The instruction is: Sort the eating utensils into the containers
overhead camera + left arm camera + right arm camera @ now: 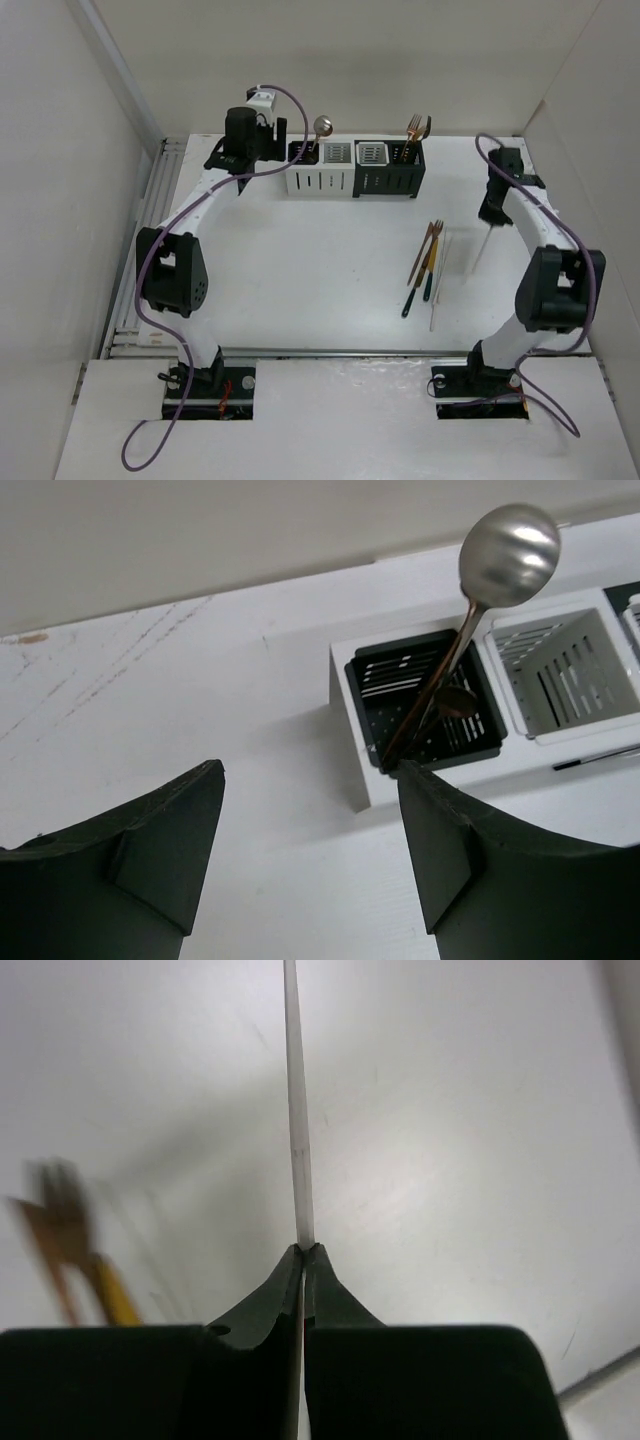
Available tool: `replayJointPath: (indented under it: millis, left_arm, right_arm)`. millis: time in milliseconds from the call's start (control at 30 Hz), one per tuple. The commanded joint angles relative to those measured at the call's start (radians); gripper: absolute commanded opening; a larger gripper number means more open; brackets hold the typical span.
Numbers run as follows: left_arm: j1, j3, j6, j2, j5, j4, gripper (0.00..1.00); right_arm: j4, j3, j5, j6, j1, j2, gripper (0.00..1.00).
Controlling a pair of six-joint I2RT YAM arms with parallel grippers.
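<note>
One white chopstick (296,1110) sticks straight out of my clenched right gripper (303,1250), well right of the containers (390,180).

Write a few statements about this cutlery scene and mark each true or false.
1. The right claw is shut on a thin stick. True.
2. The left claw grips the spoon. False: it is open and empty; the spoon stands in a black holder.
3. The far-right holder has forks in it. True.
4. The table has nothing left on it. False: several utensils lie together on its right side.
</note>
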Motion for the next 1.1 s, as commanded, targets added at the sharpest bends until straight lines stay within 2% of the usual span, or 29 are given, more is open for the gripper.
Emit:
replayJointPath:
  millis: [0,33,67,167,200,300,333,467,600,733,933,967,1000,1033,1067]
  left_arm:
    - [0.018,-0.025,0.017,-0.084,-0.002,0.009,0.67]
    - [0.027,-0.025,0.017,-0.084,-0.002,0.02,0.67]
    - [0.028,-0.038,0.017,-0.093,-0.002,0.02,0.67]
    - [0.028,-0.065,0.017,-0.112,-0.002,0.04,0.67]
    - [0.028,-0.065,0.017,-0.112,-0.002,0.04,0.67]
    - [0.028,-0.105,0.017,-0.135,-0.011,0.04,0.67]
    - [0.028,-0.114,0.017,-0.147,-0.011,0.04,0.67]
    - [0.028,-0.151,0.026,-0.185,-0.02,0.04,0.67]
    - [0.028,-0.189,0.035,-0.208,-0.041,0.04,0.67]
    - [0.028,-0.211,0.035,-0.209,-0.06,0.04,0.67]
    - [0.028,-0.211,0.035,-0.209,-0.069,0.058,0.67]
    - [0.028,-0.211,0.035,-0.198,-0.069,0.058,0.67]
    - [0.028,-0.202,0.035,-0.198,-0.069,0.058,0.67]
    - [0.028,-0.202,0.035,-0.198,-0.069,0.058,0.67]
    - [0.028,-0.202,0.035,-0.198,-0.069,0.058,0.67]
  right_arm:
    - [0.155,0.263,0.213,-0.101,0.17,-0.204,0.0]
    - [0.212,0.264,0.226,-0.132,0.17,-0.22,0.0]
    - [0.351,0.306,0.237,-0.161,0.249,-0.229,0.0]
    - [0.552,0.349,0.237,-0.242,0.356,-0.2,0.0]
    - [0.641,0.389,0.214,-0.242,0.407,-0.177,0.0]
    - [0.741,0.504,0.136,-0.242,0.48,-0.03,0.0]
    - [0.751,0.541,0.125,-0.242,0.495,0.058,0.0]
    - [0.775,0.691,0.137,-0.242,0.558,0.243,0.0]
    - [0.795,0.747,0.128,-0.224,0.571,0.351,0.0]
    - [0.795,0.703,0.128,-0.172,0.571,0.371,0.0]
    - [0.795,0.528,0.085,-0.039,0.571,0.369,0.01]
    - [0.785,0.528,0.001,-0.038,0.562,0.369,0.09]
    - [0.771,0.514,-0.037,-0.026,0.545,0.369,0.24]
    - [0.733,0.505,-0.068,-0.016,0.545,0.369,0.44]
    - [0.707,0.505,-0.078,0.021,0.531,0.351,0.58]
